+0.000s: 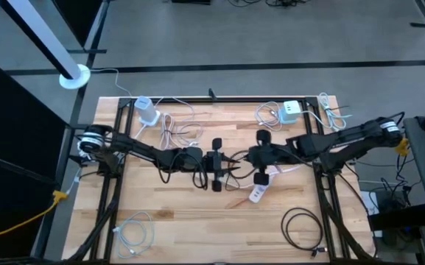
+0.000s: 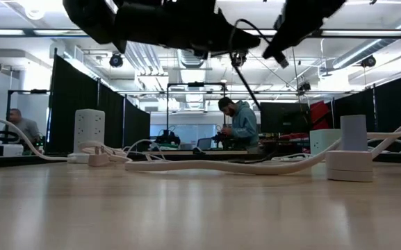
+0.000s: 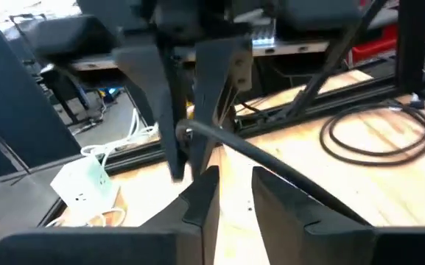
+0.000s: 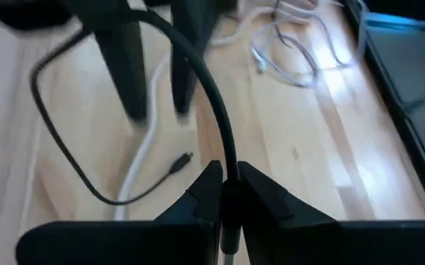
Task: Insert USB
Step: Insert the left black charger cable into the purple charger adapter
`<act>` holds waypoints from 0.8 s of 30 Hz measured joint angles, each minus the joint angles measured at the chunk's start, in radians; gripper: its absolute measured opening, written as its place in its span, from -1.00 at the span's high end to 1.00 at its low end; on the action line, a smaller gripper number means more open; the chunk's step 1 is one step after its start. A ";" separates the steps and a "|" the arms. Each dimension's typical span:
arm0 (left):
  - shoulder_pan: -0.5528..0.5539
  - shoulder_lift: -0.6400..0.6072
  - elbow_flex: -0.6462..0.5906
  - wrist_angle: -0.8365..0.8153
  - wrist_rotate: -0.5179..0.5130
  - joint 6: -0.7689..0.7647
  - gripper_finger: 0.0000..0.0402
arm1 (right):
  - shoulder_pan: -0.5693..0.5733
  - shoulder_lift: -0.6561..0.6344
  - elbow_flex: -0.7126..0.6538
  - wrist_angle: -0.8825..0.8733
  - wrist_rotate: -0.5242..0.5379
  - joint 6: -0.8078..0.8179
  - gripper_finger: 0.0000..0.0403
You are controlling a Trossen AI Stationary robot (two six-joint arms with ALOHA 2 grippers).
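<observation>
A thin black USB cable (image 4: 211, 88) hangs between the two grippers above the table's middle. My right gripper (image 4: 227, 175) is shut on it. From there the cable arcs up past the left fingers and loops down, and its small plug end (image 4: 180, 165) lies free near the wood. My left gripper (image 3: 236, 185) faces the right one (image 1: 243, 160) at close range, level, with a narrow gap between its fingertips. The cable (image 3: 286, 165) runs slantwise just past those tips. A white power strip (image 1: 258, 193) lies flat on the table just near of the grippers. My right gripper pinches the black cable (image 4: 230, 165) between its two fingers, at the larger plug end. The fingers slant down from the table's right side. The cable rises out of the fingertips, is lifted clear of the table there, and hangs slack in a loop. My left gripper: I cannot tell whether it touches the cable, which crosses in front of one fingertip (image 3: 271, 193).
White charger blocks (image 1: 147, 110) (image 1: 290, 112) with tangled white cords sit at the far edge. A coiled black cable (image 1: 304, 224) lies at the near right and a white one (image 1: 135, 232) at the near left. A person stands in the room beyond the table (image 2: 240, 125).
</observation>
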 joint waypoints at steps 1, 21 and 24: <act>0.000 -0.012 0.000 -0.038 0.000 -0.005 0.59 | 0.021 -0.017 -0.014 0.002 0.022 0.028 0.91; -0.087 0.026 -0.111 0.146 -0.009 -0.341 0.53 | 0.682 -0.106 -0.342 -0.006 0.732 0.789 0.91; -0.114 0.037 -0.111 0.222 -0.009 -0.340 0.57 | 0.731 -0.087 -0.378 0.003 0.825 0.883 0.91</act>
